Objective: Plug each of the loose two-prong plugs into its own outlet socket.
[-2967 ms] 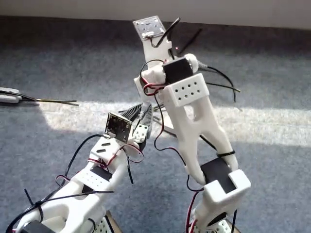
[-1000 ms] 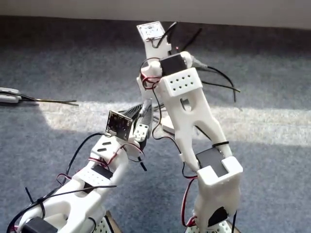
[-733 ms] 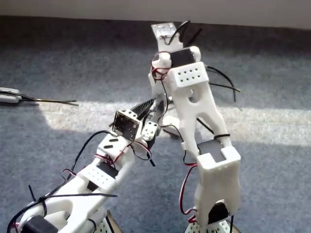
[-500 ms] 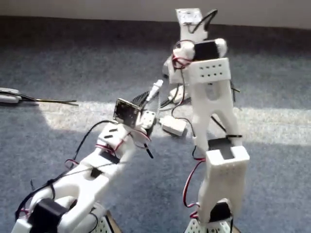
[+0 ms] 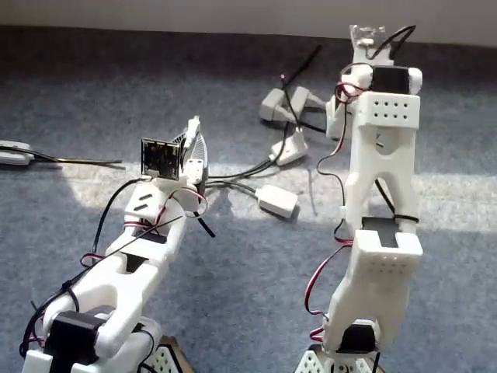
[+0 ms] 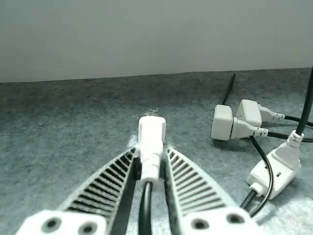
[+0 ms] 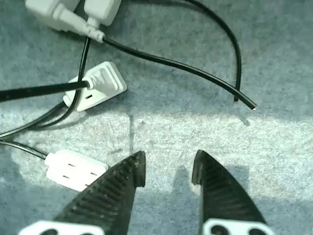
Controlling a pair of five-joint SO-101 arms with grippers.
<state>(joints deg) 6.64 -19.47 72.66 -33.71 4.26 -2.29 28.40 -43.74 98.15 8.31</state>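
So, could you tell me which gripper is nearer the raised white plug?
Left. The left gripper is shut on the plug, raised off the carpet. The right gripper hangs open near a socket on the carpet, apart from the plug.

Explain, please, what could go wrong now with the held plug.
The left tool grips the plug by its sides only; pull from its black cord might twist it. The outlet socket lies loose on the carpet, and the open right tool does not hold it, so pushing may slide it.
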